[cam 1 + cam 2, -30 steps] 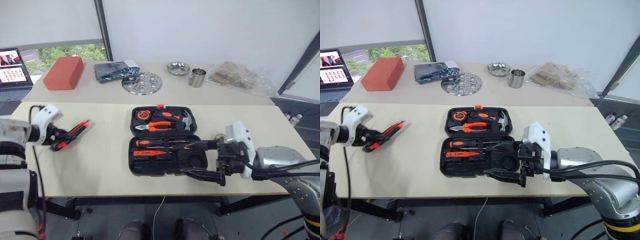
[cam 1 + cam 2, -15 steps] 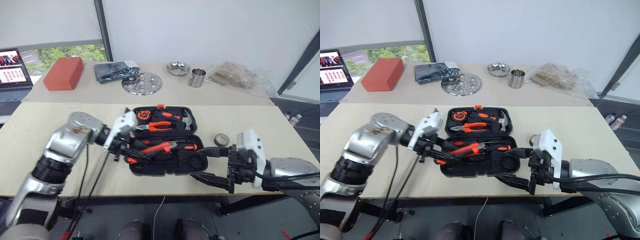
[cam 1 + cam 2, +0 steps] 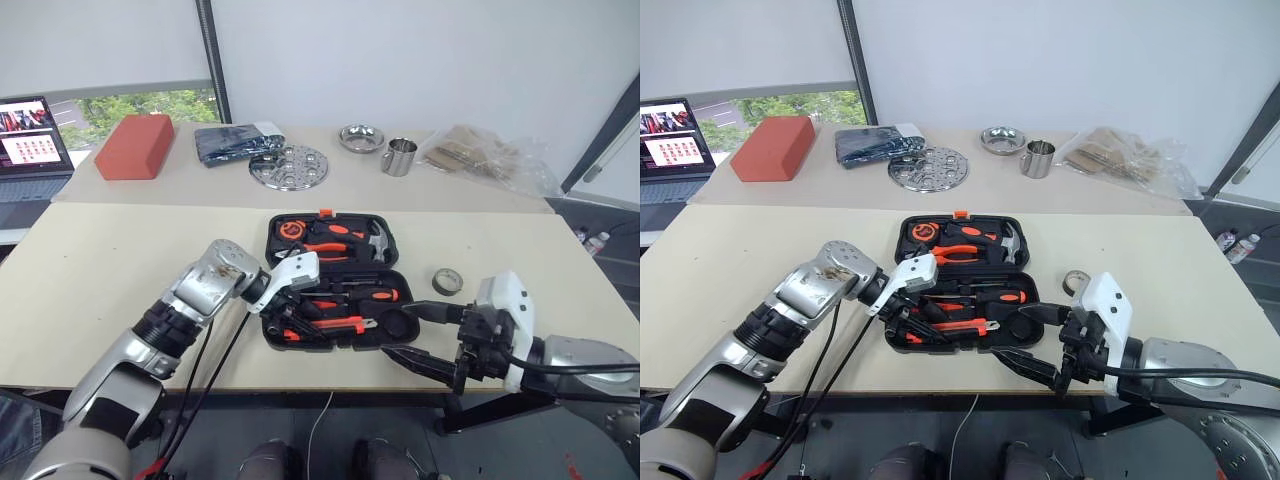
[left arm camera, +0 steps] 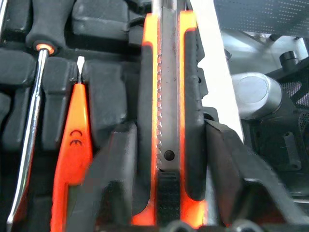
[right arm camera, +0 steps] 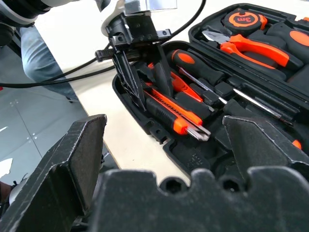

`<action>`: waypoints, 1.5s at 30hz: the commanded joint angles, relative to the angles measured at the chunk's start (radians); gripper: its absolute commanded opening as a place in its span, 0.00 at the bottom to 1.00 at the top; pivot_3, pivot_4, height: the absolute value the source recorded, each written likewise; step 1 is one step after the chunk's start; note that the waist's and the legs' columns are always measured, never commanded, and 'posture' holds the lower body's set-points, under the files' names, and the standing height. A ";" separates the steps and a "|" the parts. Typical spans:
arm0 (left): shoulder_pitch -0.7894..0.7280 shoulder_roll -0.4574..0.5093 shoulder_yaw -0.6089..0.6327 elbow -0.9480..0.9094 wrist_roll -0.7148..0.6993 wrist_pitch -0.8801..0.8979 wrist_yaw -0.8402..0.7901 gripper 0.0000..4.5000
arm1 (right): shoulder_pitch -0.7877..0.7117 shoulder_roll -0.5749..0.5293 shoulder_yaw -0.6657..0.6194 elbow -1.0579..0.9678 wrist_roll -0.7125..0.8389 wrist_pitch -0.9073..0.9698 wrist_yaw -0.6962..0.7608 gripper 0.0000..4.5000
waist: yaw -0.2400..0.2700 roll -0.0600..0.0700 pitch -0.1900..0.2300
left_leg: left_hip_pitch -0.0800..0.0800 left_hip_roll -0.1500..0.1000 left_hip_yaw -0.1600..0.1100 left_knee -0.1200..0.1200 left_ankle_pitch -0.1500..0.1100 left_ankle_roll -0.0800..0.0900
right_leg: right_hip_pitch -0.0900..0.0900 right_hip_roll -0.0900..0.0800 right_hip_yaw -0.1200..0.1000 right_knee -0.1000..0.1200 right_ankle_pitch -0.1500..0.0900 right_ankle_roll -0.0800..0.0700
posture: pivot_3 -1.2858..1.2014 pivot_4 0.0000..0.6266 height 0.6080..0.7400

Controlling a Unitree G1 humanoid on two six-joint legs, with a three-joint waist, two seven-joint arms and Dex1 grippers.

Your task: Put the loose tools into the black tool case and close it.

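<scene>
Lying open on the near beige desk: the case, with the knife in its front half. Straddling the knife's rear end, fingers spread either side: the left gripper. Hovering wide open, empty, off the case's front right corner: the right gripper. Sitting right of the case: the tape roll. Standing behind: a second desk with a red block, laptop, strainer, bowl, cup; a white wall beyond.

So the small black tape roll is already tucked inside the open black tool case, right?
No. In the left eye view the small black tape roll lies on the table, right of the open black tool case, not in it.
</scene>
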 commanded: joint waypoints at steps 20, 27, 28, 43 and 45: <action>0.007 -0.003 -0.022 0.068 0.075 -0.268 -0.087 0.01 | 0.033 -0.008 -0.047 -0.046 0.033 -0.021 -0.044 1.00 | 0.009 0.000 0.000 | -0.001 0.000 -0.001 0.000 0.000 0.002 | 0.000 0.000 0.000 -0.001 0.001 0.000 | 0.52 0.24 0.95; 0.021 -0.013 -0.069 0.118 0.166 -0.356 -0.062 0.01 | 0.050 -0.005 -0.062 -0.031 0.014 -0.025 -0.052 1.00 | 0.011 0.002 -0.002 | 0.004 0.000 -0.002 0.000 -0.002 0.004 | 0.006 -0.001 -0.001 -0.003 0.001 0.000 | 0.52 0.24 0.95; 0.021 -0.016 -0.066 0.120 0.169 -0.358 -0.058 0.01 | 0.054 -0.007 -0.067 -0.027 0.007 -0.026 -0.052 1.00 | 0.011 0.002 -0.002 | 0.006 0.000 -0.003 0.000 -0.002 0.004 | 0.009 -0.001 -0.001 -0.004 0.000 0.002 | 0.52 0.24 0.95; 0.035 0.105 0.441 0.013 -0.286 -0.118 -0.080 0.78 | 0.565 0.037 -0.649 0.188 -0.179 -0.101 0.217 1.00 | 0.009 0.004 -0.002 | 0.007 -0.001 -0.006 0.000 -0.004 0.007 | 0.013 -0.001 -0.002 -0.006 -0.005 0.009 | 0.52 0.24 0.95; 0.047 0.139 0.445 0.001 -0.288 -0.118 -0.091 0.95 | 0.541 0.015 -0.649 0.223 -0.187 -0.108 0.235 1.00 | 0.002 0.004 -0.002 | 0.007 -0.001 -0.006 0.000 -0.004 0.007 | 0.014 -0.001 -0.001 -0.006 -0.007 0.013 | 0.52 0.24 0.95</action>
